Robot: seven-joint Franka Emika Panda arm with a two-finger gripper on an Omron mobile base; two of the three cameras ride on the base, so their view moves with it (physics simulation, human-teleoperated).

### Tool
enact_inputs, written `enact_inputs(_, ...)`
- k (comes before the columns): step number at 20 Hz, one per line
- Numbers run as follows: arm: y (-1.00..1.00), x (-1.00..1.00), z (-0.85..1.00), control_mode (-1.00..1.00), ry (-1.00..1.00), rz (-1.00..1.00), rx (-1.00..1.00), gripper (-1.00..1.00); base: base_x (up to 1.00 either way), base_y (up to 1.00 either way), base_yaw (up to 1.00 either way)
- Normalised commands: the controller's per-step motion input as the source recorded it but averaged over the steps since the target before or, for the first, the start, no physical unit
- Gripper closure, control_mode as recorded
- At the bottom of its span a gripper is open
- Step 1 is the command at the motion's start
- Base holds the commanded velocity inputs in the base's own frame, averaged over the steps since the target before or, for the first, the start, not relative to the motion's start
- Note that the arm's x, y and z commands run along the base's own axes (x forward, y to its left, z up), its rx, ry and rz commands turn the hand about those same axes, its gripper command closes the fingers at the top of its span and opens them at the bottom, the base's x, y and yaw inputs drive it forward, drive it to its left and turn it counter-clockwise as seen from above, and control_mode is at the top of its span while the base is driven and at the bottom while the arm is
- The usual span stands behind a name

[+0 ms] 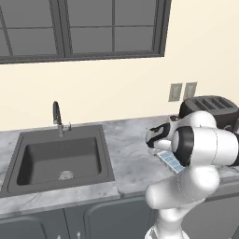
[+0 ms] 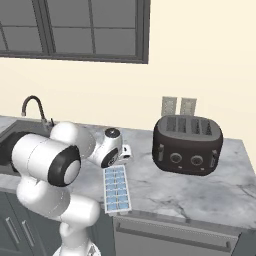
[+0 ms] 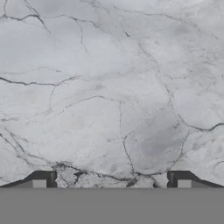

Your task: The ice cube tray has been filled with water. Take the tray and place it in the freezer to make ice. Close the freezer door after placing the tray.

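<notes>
Both base views looked down from behind the arm, sharing the counter [image 1: 126, 154]; hand view faced counter close up.

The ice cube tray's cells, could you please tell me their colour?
Pale blue, set in a white ice cube tray; the right base view shows them best.

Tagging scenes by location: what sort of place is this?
A rendered home kitchen, most likely: a marble counter with a dark sink and faucet, plus a black toaster below wall outlets.
</notes>
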Motion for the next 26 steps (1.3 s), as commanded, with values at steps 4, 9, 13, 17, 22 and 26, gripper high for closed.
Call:
enact_inputs(4, -0.08, -0.3, 0.04, -1.0, -0.01, 0.0, 0.0, -1.0, 0.0, 0.0, 0.0)
enact_inputs(9, 0.0, 0.64, 0.66, -1.0, 0.28, 0.04, 0.0, -1.0, 0.0, 0.0, 0.0)
enact_inputs(13, 0.0, 0.6, 0.78, -1.0, 0.14, 0.05, -0.02, -1.0, 0.0, 0.0, 0.0)
enact_inputs(17, 0.0, 0.0, 0.76, -1.0, 0.01, 0.0, -0.02, -1.0, 0.0, 0.0, 0.0)
enact_inputs(22, 0.0, -0.5, 0.8, -1.0, 0.0, 0.0, 0.0, -1.0, 0.0, 0.0, 0.0)
enact_inputs(26, 0.0, -0.75, 0.63, -1.0, 0.02, 0.0, 0.0, -1.0, 0.0, 0.0, 0.0)
